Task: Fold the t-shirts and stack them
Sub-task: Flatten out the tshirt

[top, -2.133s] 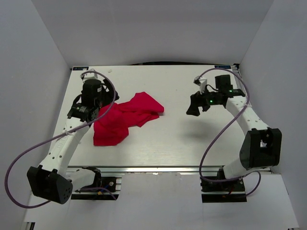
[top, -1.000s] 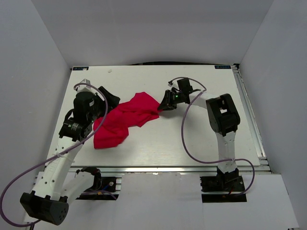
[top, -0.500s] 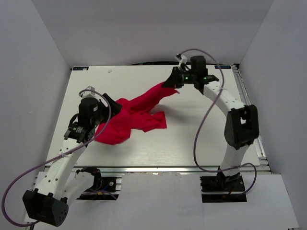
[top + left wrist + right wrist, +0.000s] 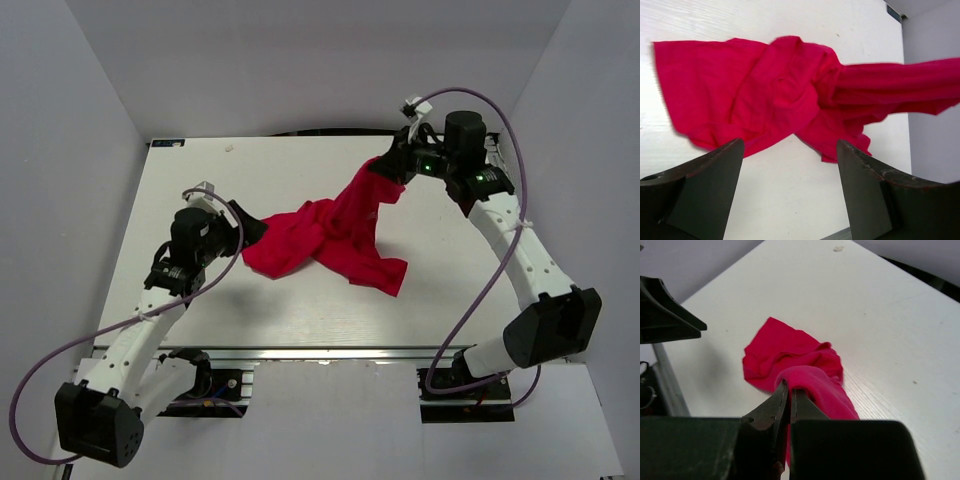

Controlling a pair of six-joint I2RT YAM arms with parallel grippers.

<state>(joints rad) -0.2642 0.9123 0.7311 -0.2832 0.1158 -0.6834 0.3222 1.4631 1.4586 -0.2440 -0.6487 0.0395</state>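
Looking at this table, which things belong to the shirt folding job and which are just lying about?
Job: red t-shirt; right gripper, shut on it; left gripper, open beside it.
Lying about: small pale speck on the table, near its far edge.

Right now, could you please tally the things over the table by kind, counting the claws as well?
Red t-shirt: 1
Claws: 2 (left claw open, right claw shut on the t-shirt)
Total: 3
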